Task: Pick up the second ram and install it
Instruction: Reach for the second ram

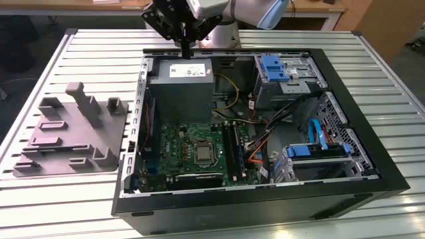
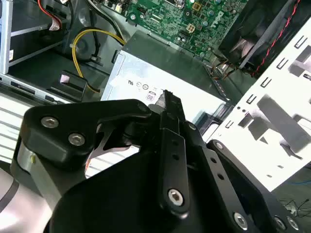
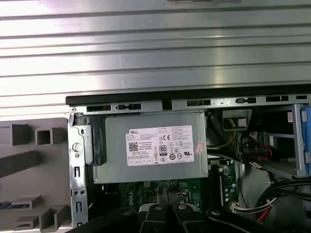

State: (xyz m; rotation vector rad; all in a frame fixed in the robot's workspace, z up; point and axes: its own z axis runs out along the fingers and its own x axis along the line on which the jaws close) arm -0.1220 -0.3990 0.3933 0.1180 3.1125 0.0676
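Black gripper (image 1: 185, 49) hangs above the grey metal power supply box (image 1: 180, 92), at the far end of the open black computer case (image 1: 362, 127).
Jaws pressed near-together; whether a ram stick sits between them, cannot tell. Long dark memory slots (image 1: 232, 145) well apart; install judged undone.

The arm (image 1: 249, 11) bends down at the wrist in the exterior view. Its black gripper (image 1: 185, 49) points straight down, fingers (image 2: 171, 141) pressed together at the tips.
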